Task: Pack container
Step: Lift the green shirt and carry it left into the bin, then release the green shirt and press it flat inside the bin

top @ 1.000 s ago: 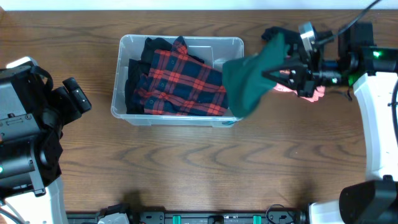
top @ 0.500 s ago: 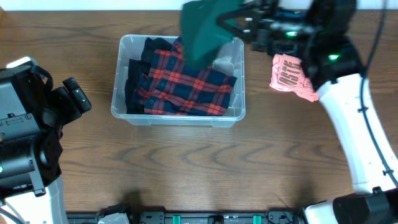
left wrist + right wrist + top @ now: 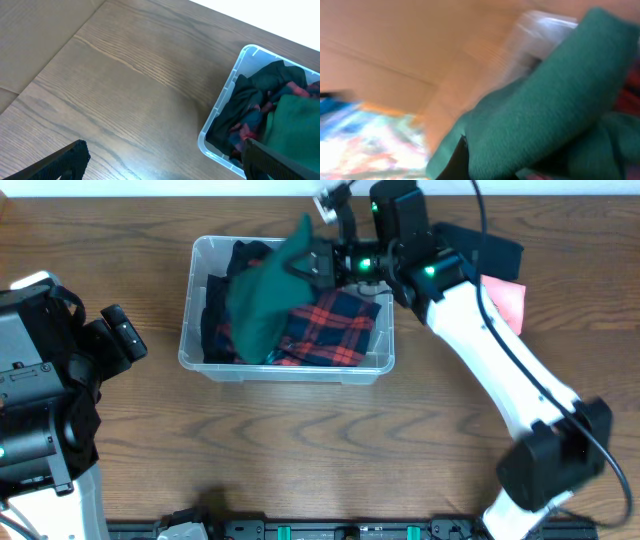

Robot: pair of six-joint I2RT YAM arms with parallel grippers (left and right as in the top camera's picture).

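The container [image 3: 288, 372] sits on the table [image 3: 300, 450] left of centre, towards the far edge, with a red-and-navy plaid shirt [image 3: 340, 330] and dark clothes [image 3: 212, 315] lying inside it. The right hand [image 3: 303, 266] reaches over the container's far rim, pinching a green cloth [image 3: 258, 310] that hangs over the container's left half and covers part of the plaid (its wrist view is blurred and mostly green fabric). The left hand [image 3: 122, 332] hangs over bare wood just left of the container, fingers spread wide and holding nothing, and a pink item [image 3: 508, 300] lies on the table to the right.
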